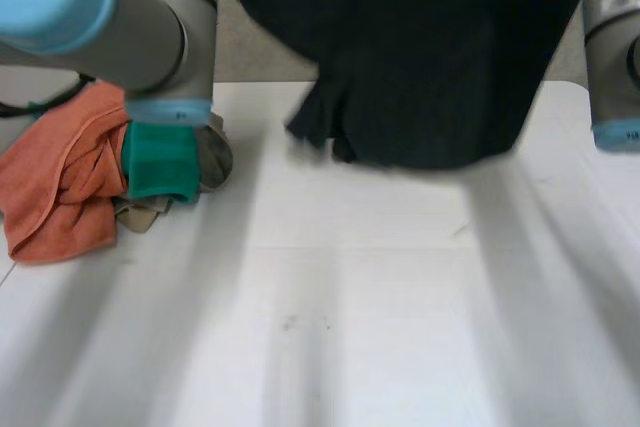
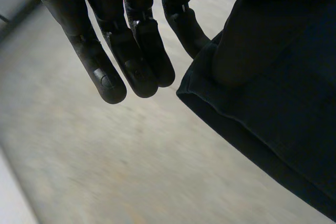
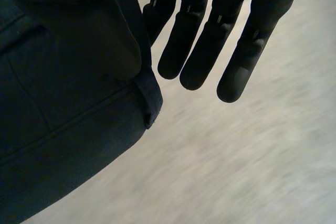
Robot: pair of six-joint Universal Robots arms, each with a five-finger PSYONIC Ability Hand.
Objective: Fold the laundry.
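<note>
Laundry status: the dark garment (image 1: 430, 47) is hanging in the air at the top centre of the head view. Its lower edge is dangling just above the far part of the white table (image 1: 380, 327) and no fold is showing in it yet. The left arm (image 1: 150, 17) is coming in at the upper left and the right arm (image 1: 615, 47) at the upper right. Over at the left edge a pile is waiting: an orange cloth (image 1: 60, 187), a green cloth (image 1: 160, 162) and a beige piece (image 1: 210, 152) are all lying bunched up together. So I'm guessing basically the whole job is left, since nothing is sitting folded anywhere. In the left wrist view, the left hand (image 2: 136, 51) is pointing most of its fingers straight down with nothing in them. The finger nearest the garment (image 2: 273, 103) is running into the hemmed edge, and the thumb seems to be pressing on the cloth from the other side. That makes it a light pinch on an edge, not a full fist. The right wrist view is pretty much the mirror of that. The right hand (image 3: 199, 40) is keeping its fingers straight and loose, and the finger next to the garment (image 3: 63, 119) and the thumb look to be nipping the cloth near a seamed corner.
</note>
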